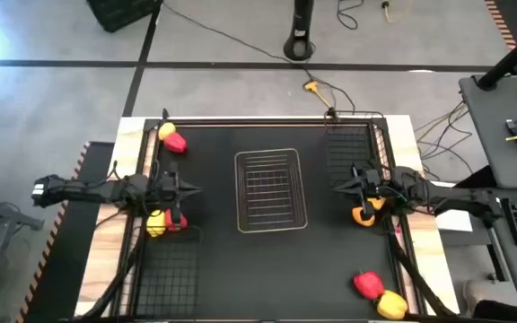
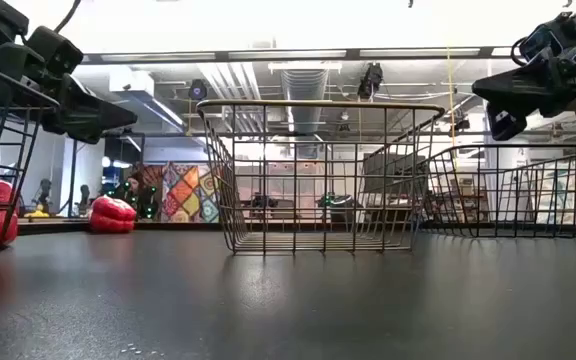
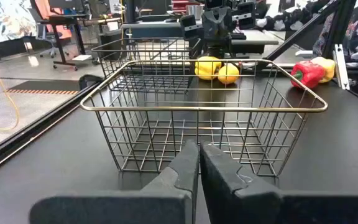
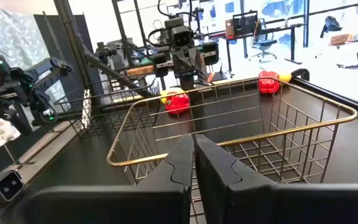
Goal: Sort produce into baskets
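Two grippers hover shut and empty either side of the pale wire basket [image 1: 271, 189]: left gripper [image 1: 189, 189], right gripper [image 1: 338, 186], jaws pressed together. Produce lies scattered: peppers [image 1: 172, 140] at a far bench corner, a red pepper [image 1: 367, 283] at the near edge, yellow-orange peppers under the right arm. A careless descent could snag basket wire, I judge.

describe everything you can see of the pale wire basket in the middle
The pale wire basket is a shallow rectangular mesh basket of light metallic wire with a thicker rounded top rim. It stands upright on the black tabletop, midway between the two arms. It holds nothing, and nothing touches it but the table.
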